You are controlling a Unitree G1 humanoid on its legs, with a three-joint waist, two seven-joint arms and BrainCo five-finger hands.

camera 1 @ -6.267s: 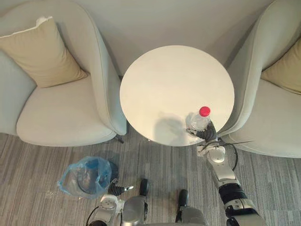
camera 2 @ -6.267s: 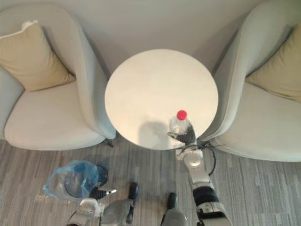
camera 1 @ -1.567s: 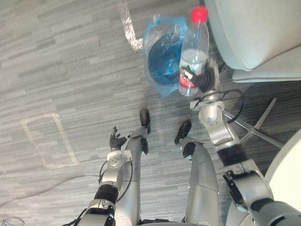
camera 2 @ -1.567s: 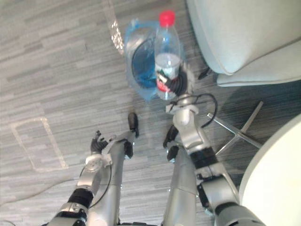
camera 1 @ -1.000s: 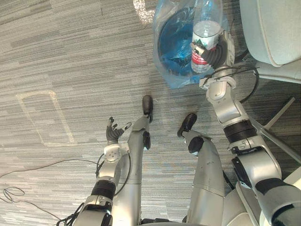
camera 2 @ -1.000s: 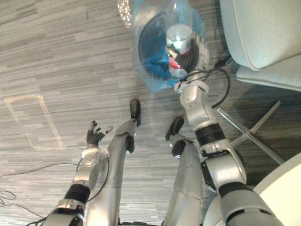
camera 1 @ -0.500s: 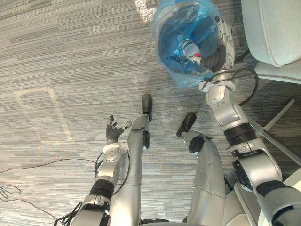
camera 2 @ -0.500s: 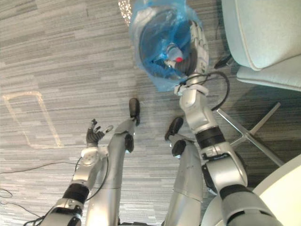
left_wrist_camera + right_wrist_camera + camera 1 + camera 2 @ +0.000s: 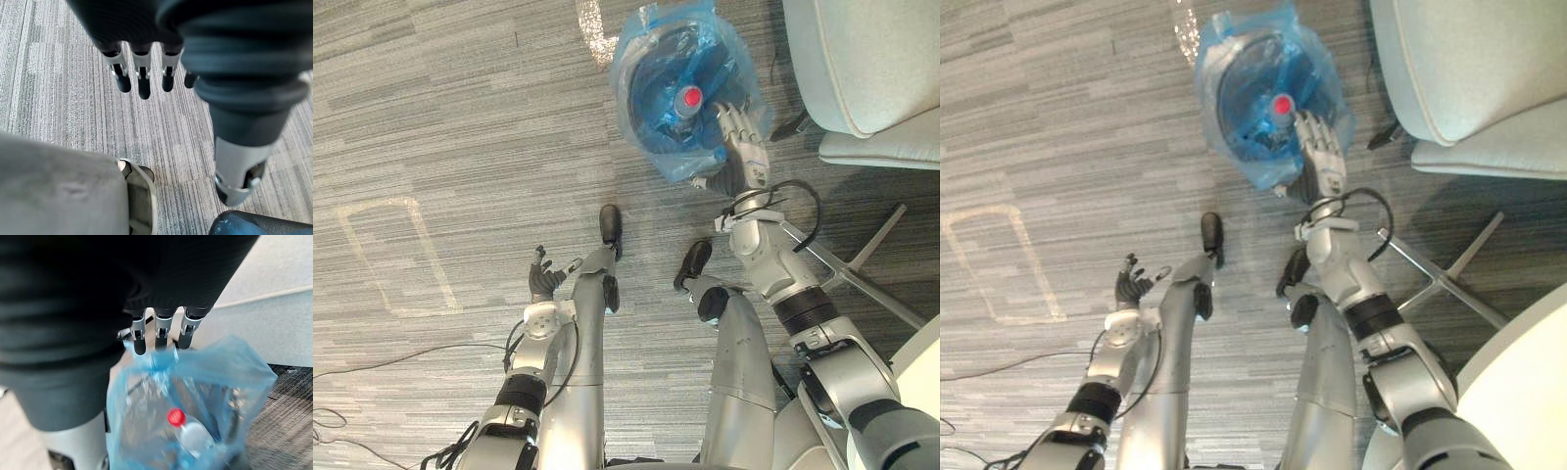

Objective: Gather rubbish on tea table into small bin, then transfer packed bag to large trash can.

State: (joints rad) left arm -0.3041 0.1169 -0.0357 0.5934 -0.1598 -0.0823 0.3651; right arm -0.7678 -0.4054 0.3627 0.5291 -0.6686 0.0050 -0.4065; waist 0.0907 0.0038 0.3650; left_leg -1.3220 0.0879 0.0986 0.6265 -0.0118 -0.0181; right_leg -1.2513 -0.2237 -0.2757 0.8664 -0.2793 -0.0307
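You had grey striped carpet [image 9: 431, 117] underfoot, a chair [image 9: 871, 59] upper right. The bottle [image 9: 689, 100] stood in the bin [image 9: 648, 57] at top centre (red cap up), clearest from the right wrist. Your right hand [image 9: 745, 153] beside it was spread, empty; left hand [image 9: 544, 282] lower left, relaxed.

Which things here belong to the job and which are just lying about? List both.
Job: red-capped bottle inside the small bin; blue bag lining it; right hand, open above; left hand, open, aside.
Lying about: armchair; taped outline on floor.

Blue bag [image 9: 634, 51]; red bottle cap [image 9: 690, 99]; grey striped carpet [image 9: 440, 117].
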